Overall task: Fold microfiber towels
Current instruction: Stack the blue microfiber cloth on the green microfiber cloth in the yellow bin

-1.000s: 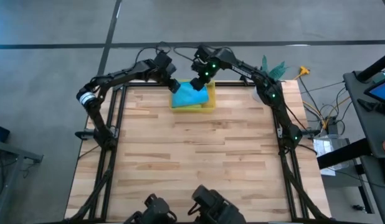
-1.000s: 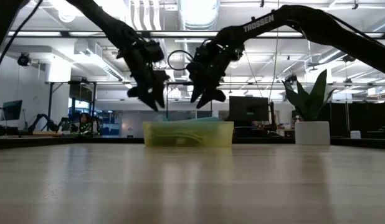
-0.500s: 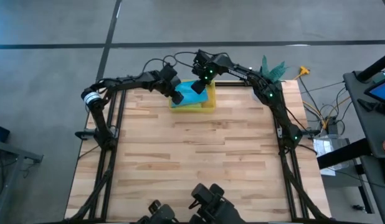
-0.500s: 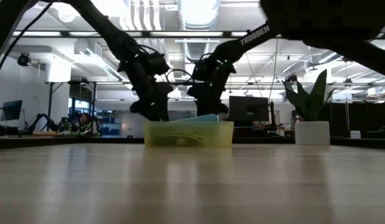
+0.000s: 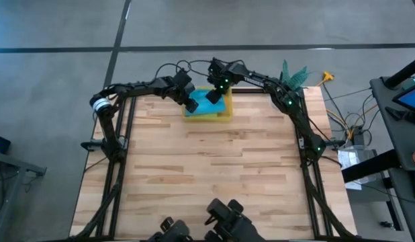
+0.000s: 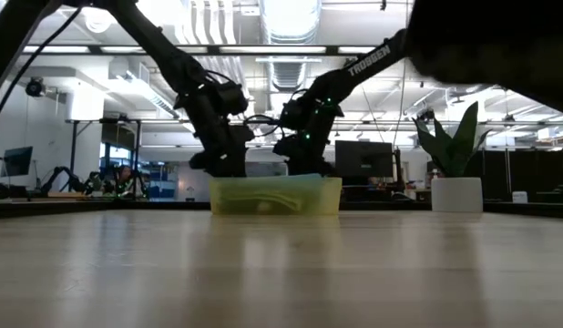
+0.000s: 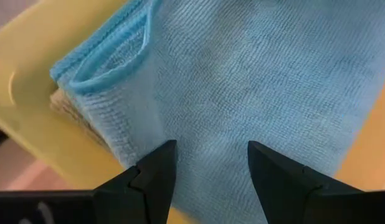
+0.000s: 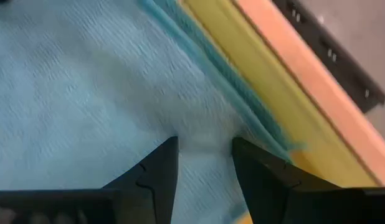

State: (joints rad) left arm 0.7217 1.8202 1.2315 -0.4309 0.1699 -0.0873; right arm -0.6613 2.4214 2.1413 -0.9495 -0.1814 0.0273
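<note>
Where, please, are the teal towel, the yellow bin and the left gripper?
teal towel [image 7: 255, 81]: left wrist view, middle of the top fold.
yellow bin [image 6: 274, 196]: low view, its front wall.
left gripper [image 7: 208, 162]: left wrist view, midway between the open fingertips.

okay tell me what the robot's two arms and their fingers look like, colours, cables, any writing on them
Both arms are black, slim and jointed. The left arm has a white band near its base and a loose black cable looping above its wrist. The right arm shows green lights along it and white TROSSEN lettering. The fingers are dark, tapered wedges.
</note>
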